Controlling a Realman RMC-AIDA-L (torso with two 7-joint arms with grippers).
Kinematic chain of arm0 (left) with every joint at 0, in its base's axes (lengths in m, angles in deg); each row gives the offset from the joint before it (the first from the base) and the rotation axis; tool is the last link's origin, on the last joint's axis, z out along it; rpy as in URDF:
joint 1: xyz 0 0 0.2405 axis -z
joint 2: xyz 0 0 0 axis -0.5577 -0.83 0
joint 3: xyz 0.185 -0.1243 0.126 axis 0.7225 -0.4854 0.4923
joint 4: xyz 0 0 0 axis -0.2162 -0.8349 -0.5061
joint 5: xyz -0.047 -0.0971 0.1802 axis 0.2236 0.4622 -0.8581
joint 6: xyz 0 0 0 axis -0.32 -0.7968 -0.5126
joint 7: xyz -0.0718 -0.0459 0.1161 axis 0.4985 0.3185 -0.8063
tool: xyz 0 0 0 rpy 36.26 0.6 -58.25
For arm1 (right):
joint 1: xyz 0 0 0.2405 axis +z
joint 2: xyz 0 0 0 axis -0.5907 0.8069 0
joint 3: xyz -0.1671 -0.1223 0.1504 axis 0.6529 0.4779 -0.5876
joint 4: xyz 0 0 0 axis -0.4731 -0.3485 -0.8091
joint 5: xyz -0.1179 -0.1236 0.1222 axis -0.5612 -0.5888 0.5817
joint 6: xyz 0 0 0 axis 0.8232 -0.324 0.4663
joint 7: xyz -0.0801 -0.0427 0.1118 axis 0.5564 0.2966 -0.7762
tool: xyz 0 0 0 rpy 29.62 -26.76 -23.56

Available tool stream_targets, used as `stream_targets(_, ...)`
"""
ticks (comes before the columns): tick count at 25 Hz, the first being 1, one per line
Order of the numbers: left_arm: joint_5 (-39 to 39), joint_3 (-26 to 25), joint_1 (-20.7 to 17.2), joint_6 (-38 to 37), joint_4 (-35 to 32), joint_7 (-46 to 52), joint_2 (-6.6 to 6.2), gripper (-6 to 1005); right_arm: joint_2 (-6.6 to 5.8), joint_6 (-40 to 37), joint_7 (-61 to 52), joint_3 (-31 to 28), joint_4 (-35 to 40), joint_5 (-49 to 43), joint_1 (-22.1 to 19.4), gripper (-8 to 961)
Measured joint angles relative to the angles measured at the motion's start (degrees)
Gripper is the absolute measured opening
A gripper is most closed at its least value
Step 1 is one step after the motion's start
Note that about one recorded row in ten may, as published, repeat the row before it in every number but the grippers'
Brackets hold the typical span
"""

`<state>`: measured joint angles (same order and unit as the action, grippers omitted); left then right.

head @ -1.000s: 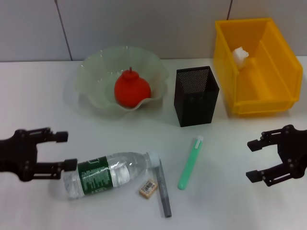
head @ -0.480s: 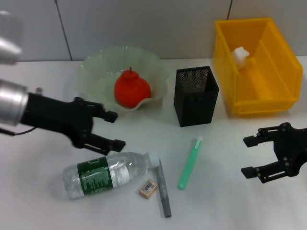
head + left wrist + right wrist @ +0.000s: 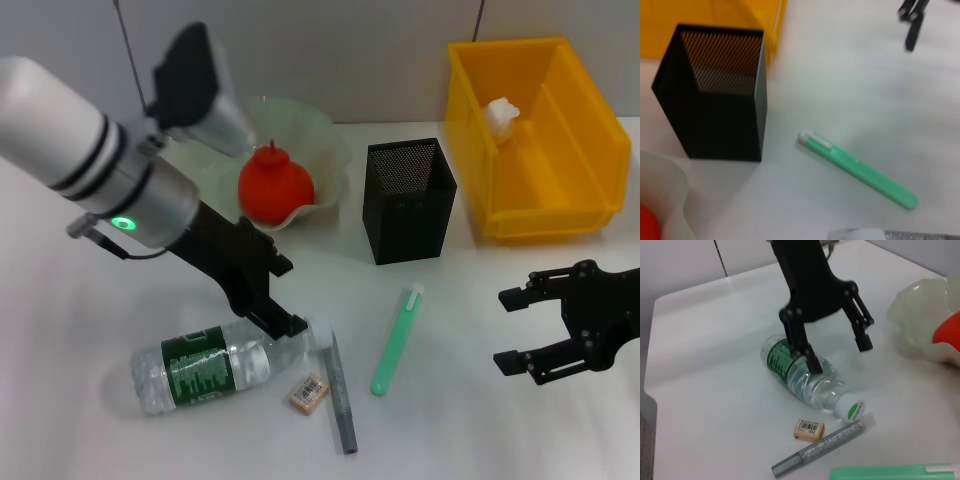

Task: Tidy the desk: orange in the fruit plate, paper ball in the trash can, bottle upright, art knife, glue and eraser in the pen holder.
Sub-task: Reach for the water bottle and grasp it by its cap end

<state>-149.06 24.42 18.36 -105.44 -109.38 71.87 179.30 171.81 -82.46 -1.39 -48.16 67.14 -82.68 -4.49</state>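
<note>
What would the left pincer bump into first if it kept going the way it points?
Probably the bottle. The open left pincer points down over its neck end, fingers on either side. How far above it sits is hard to tell.

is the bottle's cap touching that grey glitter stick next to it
Cannot tell. In the right wrist view the bottle cap sits right beside the grey stick tip, and the head view shows them just as close, without a clear gap or contact.

bottle (image 3: 215, 365): clear glossy plastic
pen holder (image 3: 409, 200): was matte black metal mesh
trash can (image 3: 536, 140): shiny yellow plastic
</note>
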Motion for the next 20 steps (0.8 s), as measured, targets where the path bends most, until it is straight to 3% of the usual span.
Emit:
stream_targets(2, 0.02, 2.16, 0.17, 1.3, 0.32, 1.34, 0.05, 840, 0.02, 0.02, -0.12, 0.0, -0.01, 0.0, 0.0, 826)
stream_targets(3, 0.06, 6.49, 1.01, 3.55, 1.68, 4.61, 0.1, 840, 0.04, 0.07, -0.41, 0.0, -0.01, -0.01, 0.01, 826)
stream_targets(8, 0.24, 11.58, 1.5, 7.68, 3.51, 8.26, 0.32, 840, 0.06, 0.07, -0.53, 0.0, -0.01, -0.06, 0.01, 826)
stream_targets(20, 4.07, 18.45, 0.5, 12.13, 5.04, 9.66, 0.39, 840, 0.06, 0.55, -0.13, -0.06, -0.24, -0.1, -0.42, 827)
